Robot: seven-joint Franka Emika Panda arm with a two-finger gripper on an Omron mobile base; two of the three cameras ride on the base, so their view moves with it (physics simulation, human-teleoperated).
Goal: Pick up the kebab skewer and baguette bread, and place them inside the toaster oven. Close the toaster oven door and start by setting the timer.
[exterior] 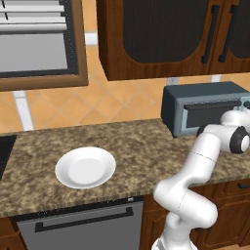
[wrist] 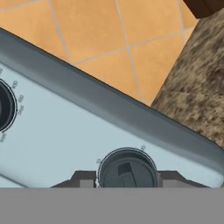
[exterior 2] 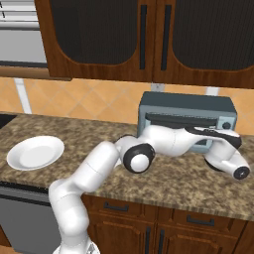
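Gripper (wrist: 127, 178) | tips either side of timer knob (wrist: 127, 171), actual clamp hard to tell | knob: small, rigid, smooth — pinch at rim, turn gently | toaster oven (exterior 2: 186, 121) on counter (exterior 2: 163, 173), door (exterior 2: 182, 130) shut | plate (exterior: 85, 167) bare, far left

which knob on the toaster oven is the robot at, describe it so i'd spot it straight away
Find the boxy grey-blue metal toaster oven on the speckled brown stone counter under the dark wooden cabinets. On its pale front panel sit round dark dials; the one meant is the dark round knob framed between the jaws in the hand view, nearest the panel's end, not the other dial further along.
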